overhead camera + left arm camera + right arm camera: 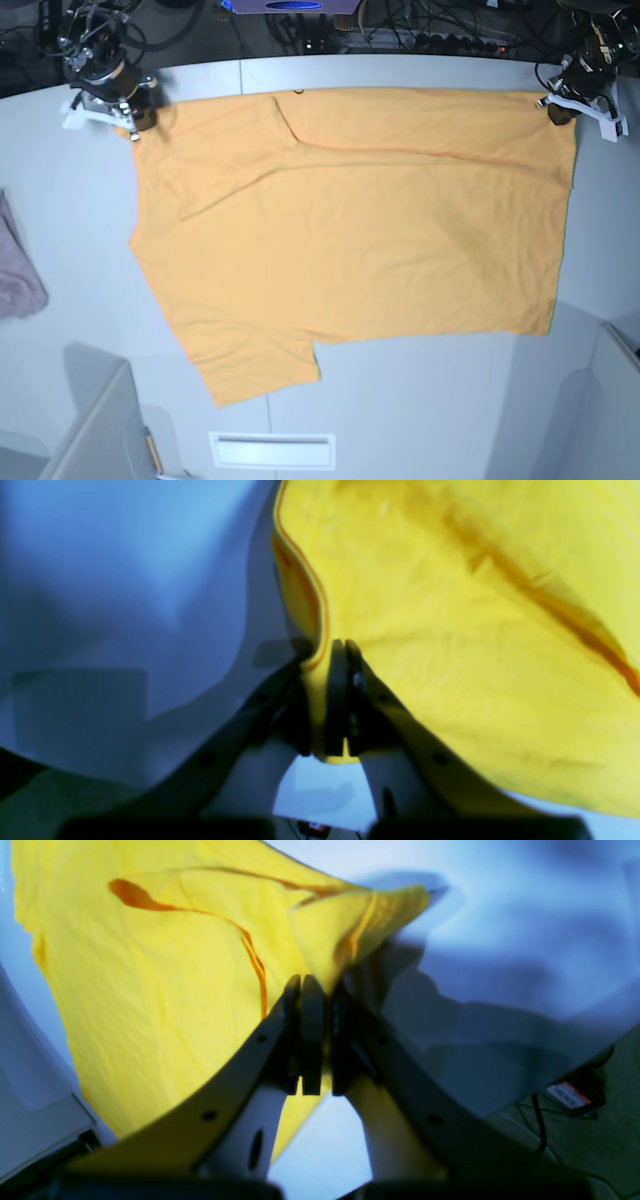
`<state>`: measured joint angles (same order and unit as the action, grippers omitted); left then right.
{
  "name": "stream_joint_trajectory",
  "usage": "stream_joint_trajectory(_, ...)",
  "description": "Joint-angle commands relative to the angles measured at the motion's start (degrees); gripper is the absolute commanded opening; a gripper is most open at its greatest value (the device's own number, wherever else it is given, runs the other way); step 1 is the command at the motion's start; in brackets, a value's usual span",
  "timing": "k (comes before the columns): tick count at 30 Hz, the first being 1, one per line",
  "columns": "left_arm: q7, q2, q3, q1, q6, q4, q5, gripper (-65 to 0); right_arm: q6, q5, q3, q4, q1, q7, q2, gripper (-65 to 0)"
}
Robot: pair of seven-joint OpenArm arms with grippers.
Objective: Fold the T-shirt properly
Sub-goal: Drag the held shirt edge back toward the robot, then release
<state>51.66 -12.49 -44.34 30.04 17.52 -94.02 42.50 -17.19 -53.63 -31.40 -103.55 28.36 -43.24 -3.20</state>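
The orange-yellow T-shirt (350,240) lies spread wide on the white table (60,200), with a sleeve pointing to the front left and a fold line across its far part. My left gripper (553,108) is at the far right corner of the shirt. In the left wrist view it (342,647) is shut on the hemmed edge of the T-shirt (450,630). My right gripper (133,128) is at the far left corner. In the right wrist view it (317,982) is shut on a bunched corner of the T-shirt (165,980).
A pinkish-mauve cloth (20,275) lies at the table's left edge. Cables and equipment (400,35) run behind the far edge. A white slotted panel (270,450) and grey partitions (100,420) stand at the front.
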Motion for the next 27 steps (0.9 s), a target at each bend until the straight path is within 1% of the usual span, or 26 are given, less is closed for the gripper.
stream_joint_trajectory(1, -0.89, -0.74, -0.54, 0.60, 0.02, -1.06, 0.62, -65.0, 0.27, -0.48, -0.12, -0.94, 0.61, 0.39, 0.17, -65.0)
stream_joint_trajectory(6, -0.89, -0.74, -0.63, 1.21, 0.02, -0.97, 0.62, -65.0, 0.27, -0.48, -0.47, -1.55, 1.93, 0.56, 0.08, -65.0)
stream_joint_trajectory(13, -0.80, -0.74, -4.23, 1.83, 0.02, -1.06, 0.62, -65.0, 0.27, -0.40, -0.12, -1.46, 4.48, 0.65, 0.34, -65.0)
stream_joint_trajectory(20, -0.80, -0.74, -4.06, 1.83, 0.02, -0.53, 0.53, -65.0, 0.27, -0.40, -0.03, -1.46, 5.35, 0.39, 0.43, -65.0)
stream_joint_trajectory(27, -0.80, -0.83, -4.06, 1.83, 0.02, -0.88, 0.44, -65.0, 0.27, -0.40, -0.03, -1.46, 7.99, 0.30, 0.26, -65.0)
